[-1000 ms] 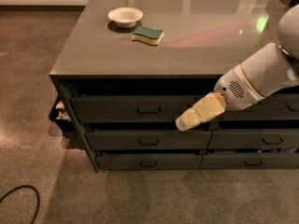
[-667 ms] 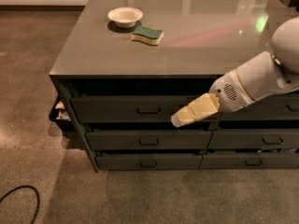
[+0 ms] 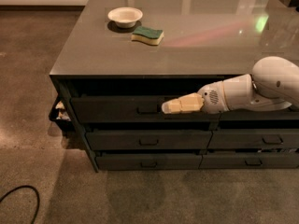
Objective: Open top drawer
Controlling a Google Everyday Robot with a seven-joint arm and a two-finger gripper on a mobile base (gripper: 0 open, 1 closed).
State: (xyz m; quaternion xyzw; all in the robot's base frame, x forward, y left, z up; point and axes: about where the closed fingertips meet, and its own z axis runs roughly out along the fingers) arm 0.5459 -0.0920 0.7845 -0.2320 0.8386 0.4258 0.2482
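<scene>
The top drawer (image 3: pixel 112 109) is the wide dark-grey front at the top of the left stack, under the counter's edge. Its small loop handle (image 3: pixel 148 110) sits at the centre. It stands slightly out from the frame, with a dark gap above it. My gripper (image 3: pixel 169 107) reaches in from the right on a white arm. Its cream fingertips are at the drawer front, just right of the handle and level with it.
Two lower drawers (image 3: pixel 148 140) sit beneath, and a neighbouring stack (image 3: pixel 261 141) stands to the right. On the grey counter (image 3: pixel 196 36) are a white bowl (image 3: pixel 124 17) and a green-and-yellow sponge (image 3: pixel 147 35). A black cable (image 3: pixel 18 197) lies on the floor at lower left.
My gripper has moved down and in towards the top drawer front, to just beside the handle. The drawer front looks unchanged.
</scene>
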